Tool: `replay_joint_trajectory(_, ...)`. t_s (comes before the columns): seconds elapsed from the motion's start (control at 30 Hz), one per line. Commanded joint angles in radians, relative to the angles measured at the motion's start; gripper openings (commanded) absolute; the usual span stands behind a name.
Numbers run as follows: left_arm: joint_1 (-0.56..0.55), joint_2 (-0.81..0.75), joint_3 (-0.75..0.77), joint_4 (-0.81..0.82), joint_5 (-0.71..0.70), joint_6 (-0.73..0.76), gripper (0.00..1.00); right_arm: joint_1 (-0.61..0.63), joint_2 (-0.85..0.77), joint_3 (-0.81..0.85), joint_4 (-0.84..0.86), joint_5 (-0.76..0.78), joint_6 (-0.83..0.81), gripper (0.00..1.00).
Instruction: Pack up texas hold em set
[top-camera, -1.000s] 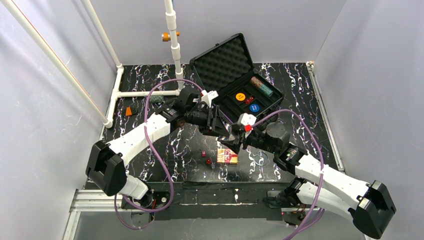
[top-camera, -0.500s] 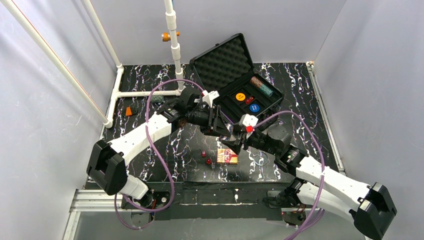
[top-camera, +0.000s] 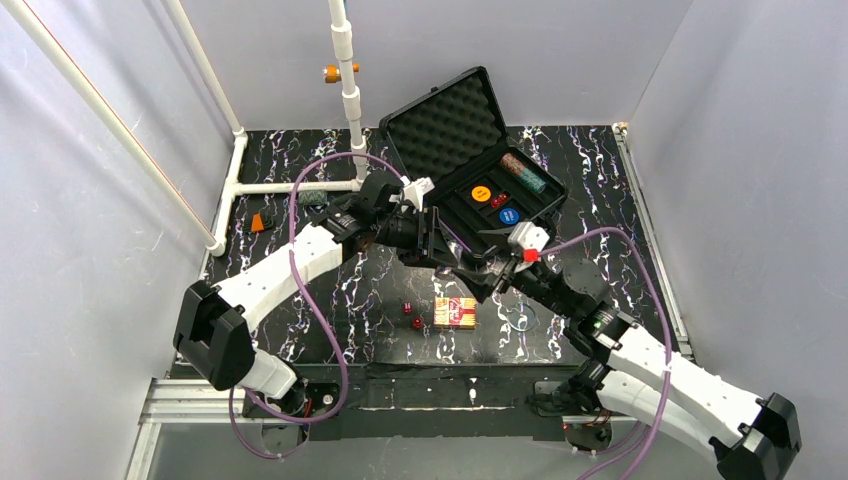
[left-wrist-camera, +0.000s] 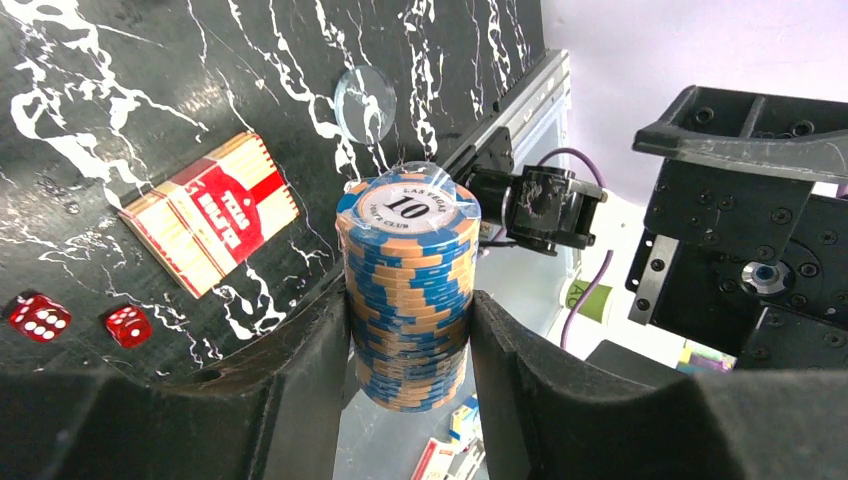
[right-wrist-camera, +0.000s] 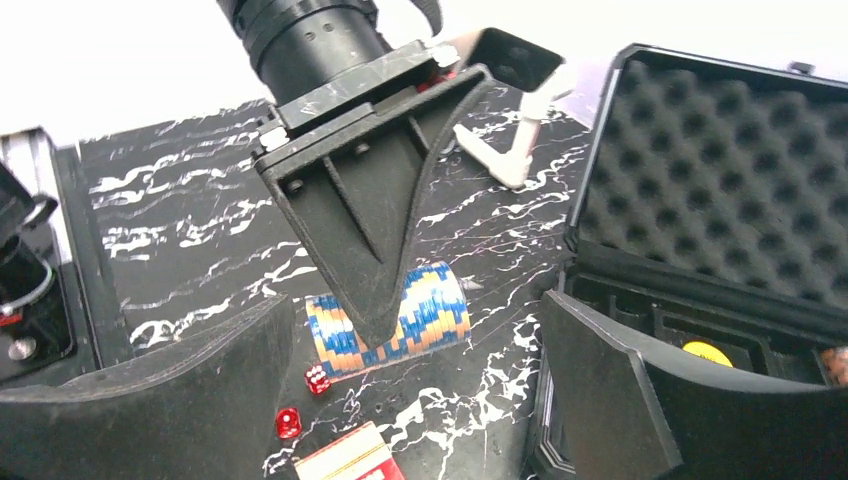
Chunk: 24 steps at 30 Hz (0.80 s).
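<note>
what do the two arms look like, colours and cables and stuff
Both the left arm and right arm have white shell links with chunky black joints. A purple cable loops along each. The fingers are matte black, wedge-shaped plastic; each wrist carries a small white bracket.

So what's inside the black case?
An orange disc, a blue disc, red dice between them, a chip roll, and bumpy foam. The right hand hides the case's near corner.

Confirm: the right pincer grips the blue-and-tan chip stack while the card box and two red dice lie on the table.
Wrong arm: the left pincer grips the blue-and-tan chip stack, as the left wrist view shows. The card box and two red dice lie on the table.
</note>
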Motion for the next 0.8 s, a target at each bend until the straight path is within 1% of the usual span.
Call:
replay_joint_trajectory(0.0, 0.0, -0.008, 0.083, -0.023, -0.057, 0.01, 0.0, 0.006, -0.081, 0.02, -0.073, 0.186, 0.116, 0.98)
replay_joint_trajectory(0.1, -0.001, 0.005, 0.106, -0.051, -0.12, 0.009, 0.0, 0.006, -0.127, 0.051, -0.202, 0.351, 0.213, 0.98)
replay_joint_trajectory(0.17, -0.002, 0.019, 0.136, -0.092, -0.187, 0.008, 0.0, 0.006, -0.148, 0.076, -0.285, 0.451, 0.271, 0.98)
replay_joint_trajectory(0.3, -0.001, 0.058, 0.197, -0.154, -0.337, -0.033, 0.0, 0.006, -0.148, 0.137, -0.438, 0.583, 0.347, 0.98)
replay_joint_trajectory(0.53, -0.002, 0.178, 0.285, -0.158, -0.412, -0.119, 0.0, 0.006, -0.149, 0.201, -0.596, 0.718, 0.41, 0.98)
replay_joint_trajectory(0.63, -0.005, 0.211, 0.313, -0.159, -0.457, -0.147, 0.0, 0.006, -0.161, 0.222, -0.654, 0.82, 0.48, 0.98)
replay_joint_trajectory(0.77, -0.018, 0.26, 0.364, -0.177, -0.562, -0.188, 0.0, 0.006, -0.152, 0.254, -0.759, 0.955, 0.588, 0.98)
